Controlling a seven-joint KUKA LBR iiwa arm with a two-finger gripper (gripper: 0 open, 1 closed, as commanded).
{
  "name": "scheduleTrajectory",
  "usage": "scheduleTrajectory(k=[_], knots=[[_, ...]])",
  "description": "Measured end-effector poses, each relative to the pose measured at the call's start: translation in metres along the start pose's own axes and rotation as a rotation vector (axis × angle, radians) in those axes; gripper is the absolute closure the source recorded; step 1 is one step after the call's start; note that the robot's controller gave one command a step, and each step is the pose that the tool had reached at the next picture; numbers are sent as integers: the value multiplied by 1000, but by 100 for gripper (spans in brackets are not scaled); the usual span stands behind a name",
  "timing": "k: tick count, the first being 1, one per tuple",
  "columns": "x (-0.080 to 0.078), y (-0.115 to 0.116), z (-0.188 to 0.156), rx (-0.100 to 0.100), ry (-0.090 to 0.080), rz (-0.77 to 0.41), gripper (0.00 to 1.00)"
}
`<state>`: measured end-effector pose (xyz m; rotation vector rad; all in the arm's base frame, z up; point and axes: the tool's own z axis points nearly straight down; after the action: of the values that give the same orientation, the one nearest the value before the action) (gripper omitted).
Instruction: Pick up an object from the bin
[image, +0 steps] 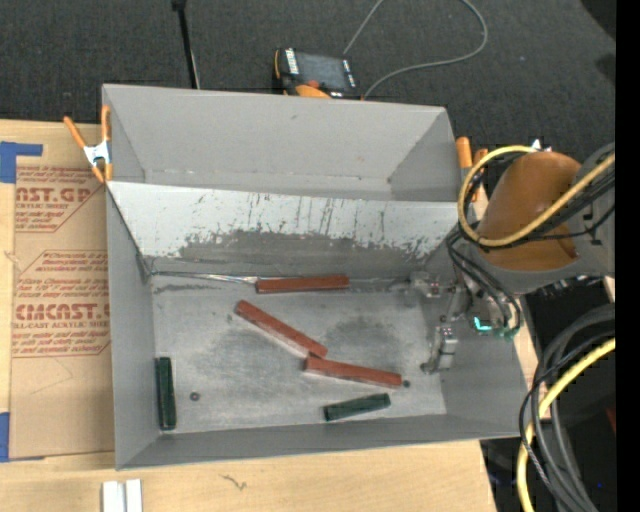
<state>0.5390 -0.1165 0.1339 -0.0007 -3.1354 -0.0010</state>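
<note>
- Orange wrist cover (525, 210), with cables looped round it, rides highest and closest to my camera, at the bin's right side. If I send the arm lower along that wall, I judge those cables could catch on the rim.
- Grey bin (270, 140): its right wall stands just beside the tool. A drop or a sideways nudge from here could scrape metal rather than reach anything.
- Three red-brown bars lie on the bin floor.
  - The back bar (300, 285) lies along the foot of the rear wall, which I judge awkward to get around.
  - The diagonal bar (278, 327) meets the left end of the lowest bar (352, 373), so lifting either may drag or tip the other.
  - The lowest bar is also nearest the tool, with its right end near the tool but apart from it. It looks the likeliest pick to me. A grip at its very end could let it swing and slip out.
- Two dark green sticks lie near the front.
  - The front stick (357, 407) lies just below the lowest bar and might get pinched along with it.
  - The left stick (164, 392) lies in the left front corner, well apart.
- Fingers (437, 350) hang low over bare floor by the right wall. I cannot tell how far open they are or whether they touch the floor. I see nothing between them.
</note>
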Motion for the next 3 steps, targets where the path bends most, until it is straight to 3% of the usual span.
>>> scheduleTrajectory(k=[1, 2, 3], knots=[[18, 48, 63, -3, 0, 0, 0], [16, 45, 59, 1, -5, 3, 100], [-38, 52, -55, 0, -18, 62, 100]])
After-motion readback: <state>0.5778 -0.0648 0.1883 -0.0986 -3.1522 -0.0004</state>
